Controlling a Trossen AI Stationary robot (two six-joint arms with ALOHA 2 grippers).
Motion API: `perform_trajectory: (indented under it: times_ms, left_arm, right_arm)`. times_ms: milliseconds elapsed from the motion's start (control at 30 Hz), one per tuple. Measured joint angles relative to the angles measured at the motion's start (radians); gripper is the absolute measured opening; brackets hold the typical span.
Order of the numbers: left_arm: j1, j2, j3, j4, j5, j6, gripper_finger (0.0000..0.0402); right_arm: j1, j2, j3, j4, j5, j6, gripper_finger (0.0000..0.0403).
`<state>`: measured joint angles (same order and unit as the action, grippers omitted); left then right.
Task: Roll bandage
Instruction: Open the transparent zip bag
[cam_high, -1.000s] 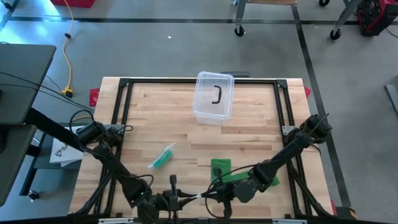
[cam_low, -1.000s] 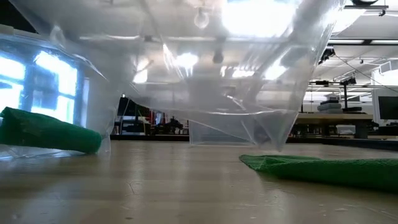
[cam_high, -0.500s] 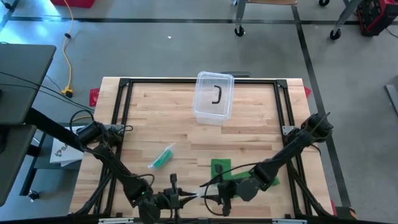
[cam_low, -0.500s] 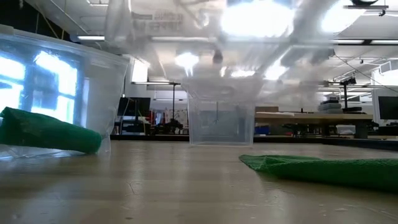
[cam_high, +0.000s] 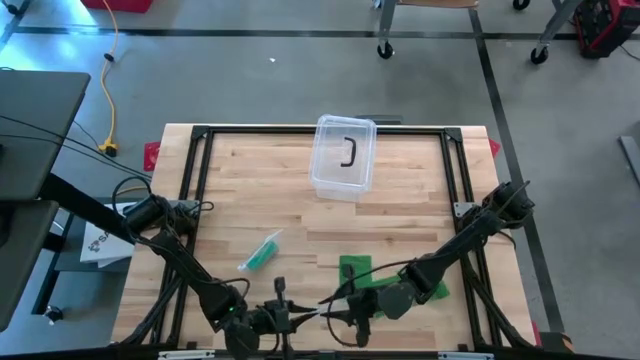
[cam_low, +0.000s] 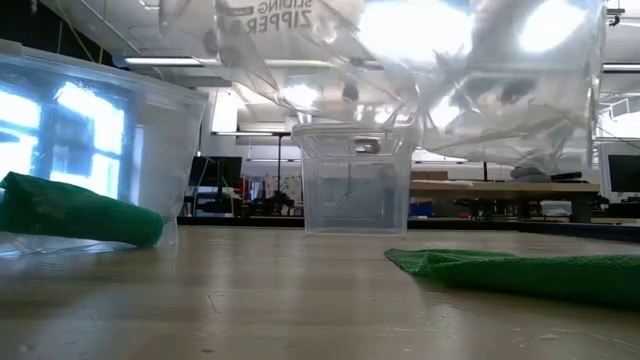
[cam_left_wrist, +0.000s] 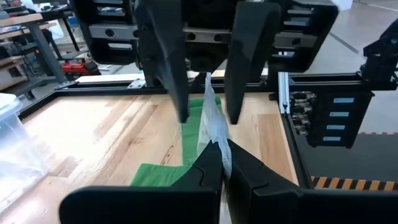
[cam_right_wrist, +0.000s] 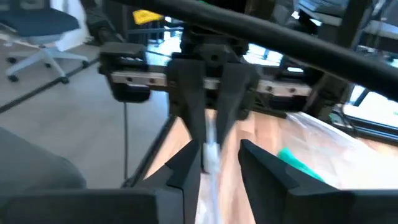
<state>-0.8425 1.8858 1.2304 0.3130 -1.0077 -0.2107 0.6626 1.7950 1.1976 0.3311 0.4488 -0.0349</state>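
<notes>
A clear zipper bag (cam_low: 400, 70) hangs over the table's near edge between my two grippers. My left gripper (cam_left_wrist: 222, 146) is shut on it. My right gripper (cam_right_wrist: 217, 152) faces it with open fingers, which stand on either side of the bag's gathered edge (cam_left_wrist: 208, 99). I cannot tell whether they touch it. In the high view the two grippers meet at the front, left (cam_high: 300, 318) and right (cam_high: 332, 312). A green bandage (cam_high: 358, 272) lies flat on the wood under my right arm. A rolled green bandage in clear wrap (cam_high: 262, 250) lies to its left. My left gripper pinches the bag's gathered edge (cam_left_wrist: 216, 134) between its two fingers. The fingers lie about level and point toward the table's right side. The bag is lifted clear of the table and hangs crumpled below the hold (cam_low: 480, 100).
A clear plastic box (cam_high: 343, 157) with a black piece inside stands at the far middle of the table. Black frame rails (cam_high: 455, 180) run along the table's sides. The wood between the box and the bandages is bare.
In the low view the bag has risen. A second ago its lower edge hung low and spread wide across the picture. Now it is bunched higher up, its printed lettering shows, and the clear box behind it is uncovered.
</notes>
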Motion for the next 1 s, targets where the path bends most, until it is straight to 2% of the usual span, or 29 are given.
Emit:
perform_trajectory:
  times_ms: [100, 400, 667, 1000]
  left_arm:
    - [0.005, 0.000, 0.000, 0.001, 0.000, -0.006, 0.0000]
    - [0.016, 0.000, 0.000, 0.003, 0.006, -0.038, 0.0000]
    - [0.018, 0.000, 0.000, 0.005, 0.013, -0.044, 0.0000]
    - [-0.025, 0.001, 0.000, 0.005, -0.022, -0.022, 0.0000]
  right_arm:
    - [-0.008, 0.000, 0.000, 0.003, -0.032, 0.001, 0.0085]
    - [-0.009, 0.017, 0.000, 0.011, -0.029, -0.018, 0.0045]
    - [0.001, 0.019, 0.000, 0.000, 0.033, -0.057, 0.0009]
    - [0.036, 0.014, 0.002, -0.052, 0.074, -0.035, 0.0007]
